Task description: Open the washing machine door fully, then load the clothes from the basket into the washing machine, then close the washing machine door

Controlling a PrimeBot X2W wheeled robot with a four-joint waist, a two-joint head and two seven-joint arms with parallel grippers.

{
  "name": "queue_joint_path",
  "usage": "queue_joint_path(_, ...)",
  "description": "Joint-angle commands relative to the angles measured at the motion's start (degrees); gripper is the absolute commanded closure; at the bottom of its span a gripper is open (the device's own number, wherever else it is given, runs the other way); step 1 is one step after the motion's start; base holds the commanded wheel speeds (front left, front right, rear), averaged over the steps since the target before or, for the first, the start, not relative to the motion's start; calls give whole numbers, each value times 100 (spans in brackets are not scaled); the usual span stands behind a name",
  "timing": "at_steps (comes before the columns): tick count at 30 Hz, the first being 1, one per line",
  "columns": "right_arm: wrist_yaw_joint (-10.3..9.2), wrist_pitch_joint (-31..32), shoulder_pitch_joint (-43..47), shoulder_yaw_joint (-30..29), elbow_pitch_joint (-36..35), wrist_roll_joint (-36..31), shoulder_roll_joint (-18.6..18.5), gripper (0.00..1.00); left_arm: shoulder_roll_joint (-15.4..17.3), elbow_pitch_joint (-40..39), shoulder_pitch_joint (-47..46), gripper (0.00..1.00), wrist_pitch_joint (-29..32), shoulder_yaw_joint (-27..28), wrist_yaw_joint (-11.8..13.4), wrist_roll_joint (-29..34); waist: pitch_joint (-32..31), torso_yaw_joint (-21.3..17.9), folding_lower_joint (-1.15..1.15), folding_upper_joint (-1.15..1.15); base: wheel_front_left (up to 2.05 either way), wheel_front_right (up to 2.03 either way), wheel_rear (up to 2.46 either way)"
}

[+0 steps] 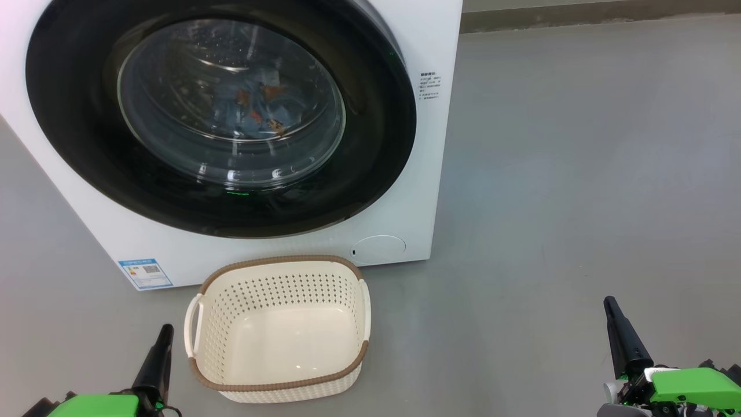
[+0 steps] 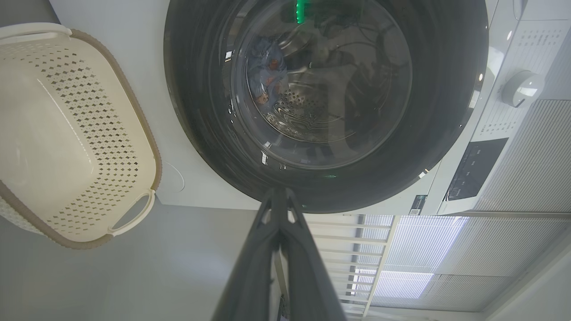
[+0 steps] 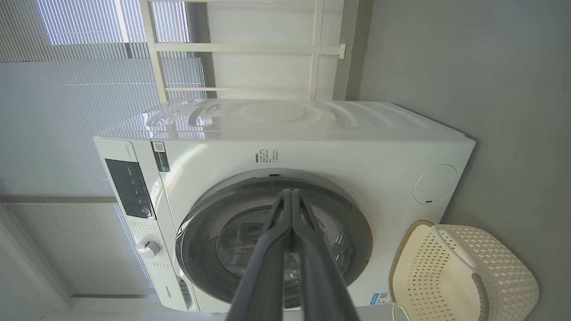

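Lettering [image 1: 429,86] on the washing machine [image 1: 116,231] is illegible; left hand [image 1: 166,333] and right hand [image 1: 611,307] each pressed shut.

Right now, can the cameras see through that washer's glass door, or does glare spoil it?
Head view: glints streak the washing machine door, yet the clothes show dimly through. Left wrist view: a green glint sits on the glass; the basket looks bowed. Right wrist view: the blinds glare white, the right gripper looks soft.
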Motion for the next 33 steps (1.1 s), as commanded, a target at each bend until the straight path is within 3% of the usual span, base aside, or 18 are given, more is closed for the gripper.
queue_joint_path(1, -6, 45, -236, 148, -140, 22, -74, 100, 65, -107, -235, 100, 25, 199, -15, -17, 0, 0, 0, 0, 0, 0, 0)
queue_joint_path(33, -6, 44, -236, 148, -140, 22, -74, 100, 60, -107, -235, 100, 31, 207, -15, -11, 0, 0, 0, 0, 0, 0, 0)
